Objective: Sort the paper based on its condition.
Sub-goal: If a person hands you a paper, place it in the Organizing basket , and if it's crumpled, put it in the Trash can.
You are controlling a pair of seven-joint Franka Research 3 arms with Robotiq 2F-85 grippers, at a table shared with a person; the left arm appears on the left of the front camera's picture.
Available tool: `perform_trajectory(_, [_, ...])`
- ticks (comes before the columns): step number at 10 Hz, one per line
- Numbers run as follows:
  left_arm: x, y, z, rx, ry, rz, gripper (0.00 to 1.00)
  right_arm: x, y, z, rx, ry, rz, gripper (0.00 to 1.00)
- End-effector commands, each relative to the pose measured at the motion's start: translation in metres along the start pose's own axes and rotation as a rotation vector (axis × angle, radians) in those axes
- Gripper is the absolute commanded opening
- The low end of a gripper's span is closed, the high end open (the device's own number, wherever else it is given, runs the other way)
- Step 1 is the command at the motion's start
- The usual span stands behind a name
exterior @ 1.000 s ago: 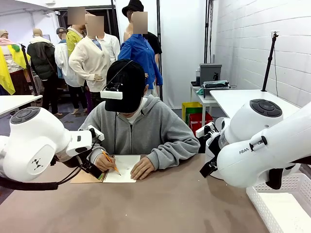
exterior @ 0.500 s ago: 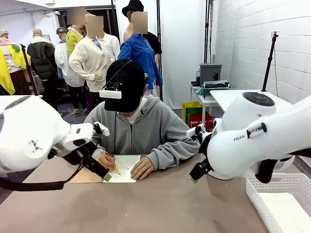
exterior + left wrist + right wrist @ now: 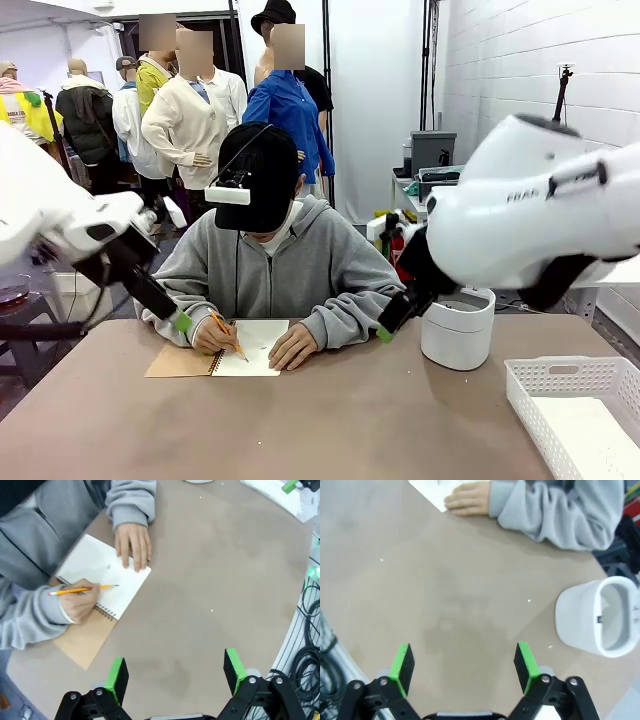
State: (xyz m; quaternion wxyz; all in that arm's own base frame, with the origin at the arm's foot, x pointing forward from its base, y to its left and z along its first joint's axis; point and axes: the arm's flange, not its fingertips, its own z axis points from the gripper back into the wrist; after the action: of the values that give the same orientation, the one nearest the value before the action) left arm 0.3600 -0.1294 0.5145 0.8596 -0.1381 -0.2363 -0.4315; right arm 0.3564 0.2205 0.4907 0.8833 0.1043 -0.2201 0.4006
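Front view, left arm: the black two-finger left gripper with green pads is hanging over the table's left part, just beside the person's writing arm. You cannot tell its spread from here.
Front view, right arm: the matching right gripper is hovering near the person's other sleeve, beside the round white plastic bin.
Front view, progress: the person is writing with an orange pencil in the tan-covered spiral notebook. Judging by the sheet in the basket, your sorting is done so far and no loose paper is waiting on the table.
Front view, paper: a loose sheet is lying in the white slatted plastic basket at the right corner.

Left wrist view, hand: the fingers are standing wide apart, gripping nothing, above the bare brown tabletop.
Left wrist view, notebook: its white page is lying under the person's resting hand and writing hand.
Left wrist view, room: open tabletop is stretching between you and the notebook. The table's edge is curving close on this view's right, with black cables beyond.

Right wrist view, hand: the fingers are spread and empty over bare table.
Right wrist view, room: the bin is sitting to this view's right and the person's grey sleeve is lying ahead. The table edge is cutting the lower left corner, so you are working with free room mainly in the middle.
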Motion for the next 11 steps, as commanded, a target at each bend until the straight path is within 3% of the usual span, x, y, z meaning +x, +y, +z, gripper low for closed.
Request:
perform_trajectory(1, [0.004,0.016,0.030,0.099,0.025,-0.034,1.00,0.016,-0.012,0.023,-0.004,-0.015,0.017,1.00])
perform_trajectory(5, [0.010,0.052,0.107,0.187,-0.015,-0.004,1.00,0.047,-0.018,0.090,-0.067,-0.136,-0.013,1.00])
perform_trajectory(8, [0.019,0.049,0.153,0.229,-0.112,-0.003,1.00,0.070,-0.007,0.122,-0.079,-0.191,0.002,1.00])
perform_trajectory(11, [0.026,0.037,0.170,0.256,-0.147,0.013,1.00,0.078,0.008,0.138,-0.093,-0.222,0.022,1.00])
